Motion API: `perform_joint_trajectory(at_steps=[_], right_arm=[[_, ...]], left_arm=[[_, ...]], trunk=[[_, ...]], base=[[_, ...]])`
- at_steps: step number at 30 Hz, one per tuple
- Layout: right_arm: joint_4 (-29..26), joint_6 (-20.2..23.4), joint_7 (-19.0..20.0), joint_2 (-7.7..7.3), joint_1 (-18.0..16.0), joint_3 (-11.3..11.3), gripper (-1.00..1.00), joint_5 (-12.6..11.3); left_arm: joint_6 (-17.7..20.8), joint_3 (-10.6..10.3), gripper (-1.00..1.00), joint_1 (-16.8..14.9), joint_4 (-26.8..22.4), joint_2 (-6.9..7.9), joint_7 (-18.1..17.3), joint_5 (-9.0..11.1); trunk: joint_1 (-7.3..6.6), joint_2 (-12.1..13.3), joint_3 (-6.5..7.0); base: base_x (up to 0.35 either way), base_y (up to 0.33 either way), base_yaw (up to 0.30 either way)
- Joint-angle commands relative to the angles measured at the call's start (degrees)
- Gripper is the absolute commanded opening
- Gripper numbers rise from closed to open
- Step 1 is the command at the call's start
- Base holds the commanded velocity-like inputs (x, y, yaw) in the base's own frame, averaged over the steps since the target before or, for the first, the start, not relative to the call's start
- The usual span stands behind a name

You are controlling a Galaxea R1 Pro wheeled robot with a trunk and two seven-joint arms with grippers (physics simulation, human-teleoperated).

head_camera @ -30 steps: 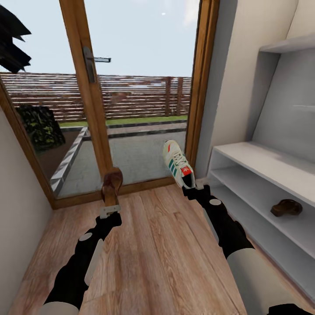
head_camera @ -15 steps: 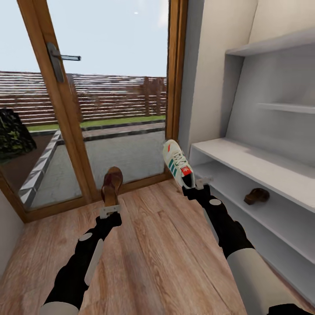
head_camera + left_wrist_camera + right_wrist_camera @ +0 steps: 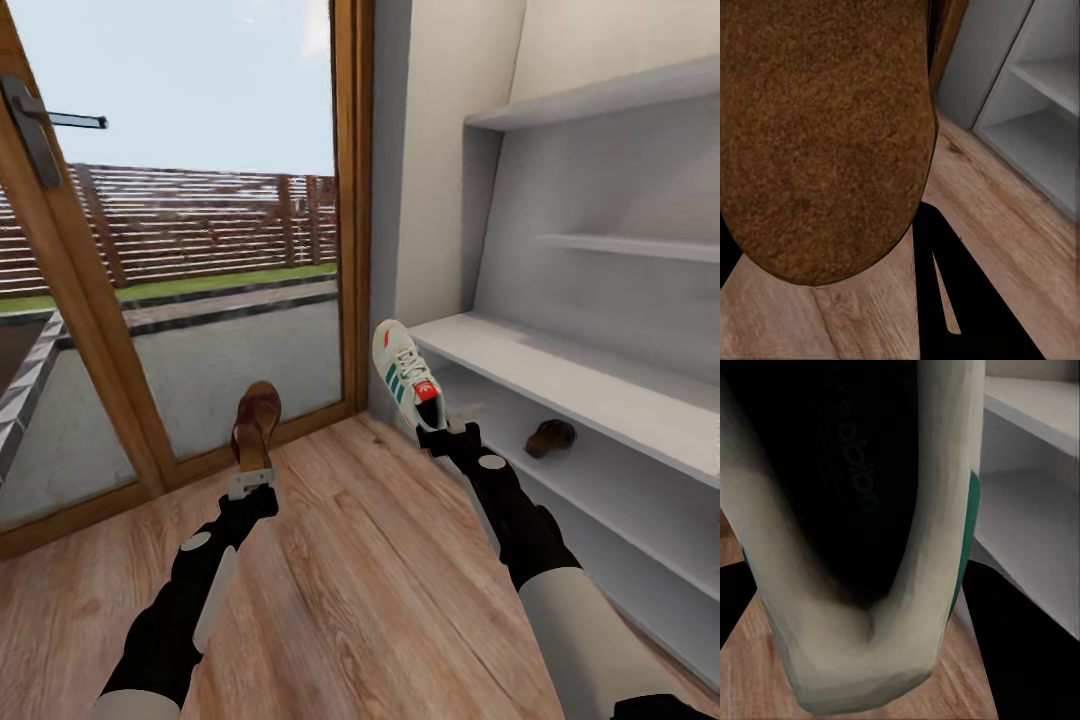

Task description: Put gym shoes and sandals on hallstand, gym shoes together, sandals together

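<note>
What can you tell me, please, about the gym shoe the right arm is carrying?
The gym shoe is a white low sneaker with teal-green side stripes, white laces and a red-orange tongue tab. The right gripper holds it at the heel end, its toe pointing up and away, off the floor, near the hallstand. In the right wrist view its dark interior shows printed lettering.

place: home entry corridor
floor: wood-grain plank flooring [image 3: 380, 590]
10 o'clock: glazed wooden door [image 3: 200, 300], fence and lawn outside
2 o'clock: grey hallstand [image 3: 600, 380], one brown shoe [image 3: 551, 437] shelved
</note>
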Motion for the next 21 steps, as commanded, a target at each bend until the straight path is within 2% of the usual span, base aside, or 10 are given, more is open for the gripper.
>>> perform_joint_trajectory(at_steps=[1,12,21], right_arm=[[-0.1,0.3,0.2,0.05,0.0,-0.1,-1.0,0.6],[-0.1,0.3,0.2,0.06,0.0,-0.1,-1.0,0.6],[-0.1,0.3,0.2,0.03,0.0,-0.1,-1.0,0.6]], left_arm=[[0.4,0.2,-1.0,0.0,-0.1,-0.05,-0.3,0.4],[0.4,0.2,-1.0,0.0,-0.1,-0.05,-0.3,0.4],[0.4,0.2,-1.0,0.0,-0.1,-0.05,-0.3,0.4]], trunk=[[0.01,0.0,-0.06],[0.01,0.0,-0.06],[0.01,0.0,-0.06]], base=[[0.182,0.242,-0.3],[0.162,0.242,-0.3],[0.041,0.25,-0.3]])
